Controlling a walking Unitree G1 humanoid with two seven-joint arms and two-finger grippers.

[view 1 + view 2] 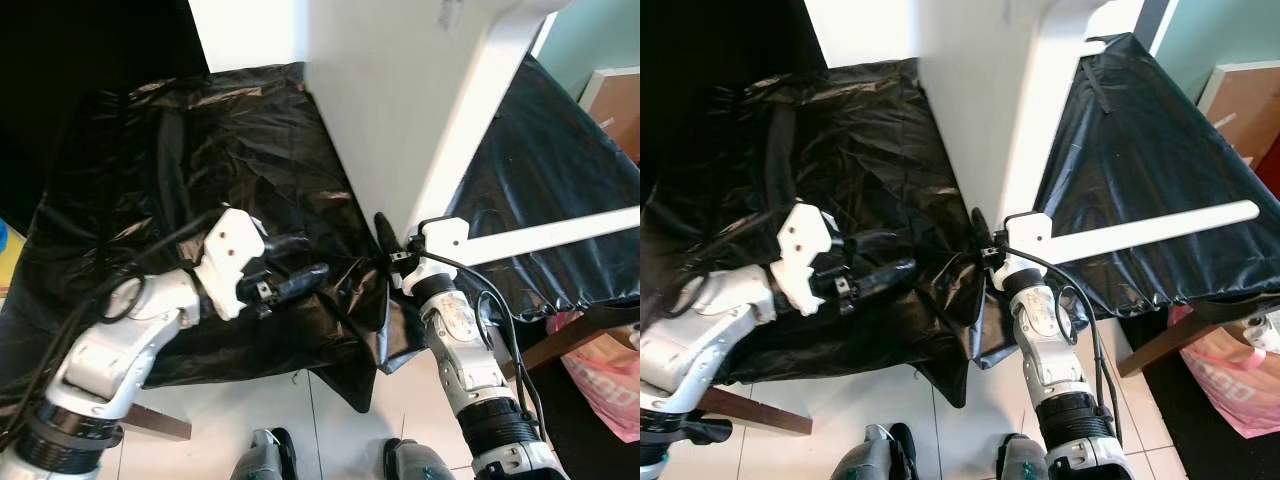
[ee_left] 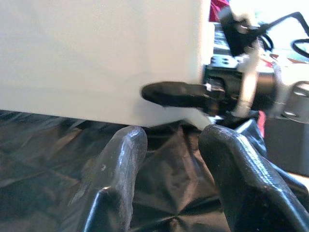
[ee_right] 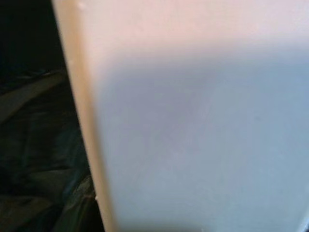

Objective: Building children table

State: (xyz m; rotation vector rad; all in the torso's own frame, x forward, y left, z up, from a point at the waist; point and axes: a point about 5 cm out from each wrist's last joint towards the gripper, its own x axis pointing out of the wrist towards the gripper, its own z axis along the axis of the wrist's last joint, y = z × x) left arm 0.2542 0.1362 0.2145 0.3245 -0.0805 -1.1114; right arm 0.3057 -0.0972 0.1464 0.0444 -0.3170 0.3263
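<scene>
Nearest the camera, the robot's two feet (image 1: 270, 455) stand on pale floor tiles (image 1: 250, 400). On the left, the left gripper (image 1: 295, 277) hovers low over crumpled black plastic sheeting (image 1: 200, 150) that covers a raised surface, its two black fingers (image 2: 120, 164) spread apart and holding nothing, aimed toward the white panel. In the middle, that white tabletop panel (image 1: 390, 110) stands on edge, tilted, its bottom corner resting on the sheeting. Just right of it, the right gripper (image 1: 388, 240) grips the panel's lower corner, pinching it between its fingers. A white table leg (image 1: 560, 235) extends rightward from beside that wrist. The step in hand seems to be steadying the upright panel; next, the free left gripper likely needs to close on the panel's near edge to share the load
</scene>
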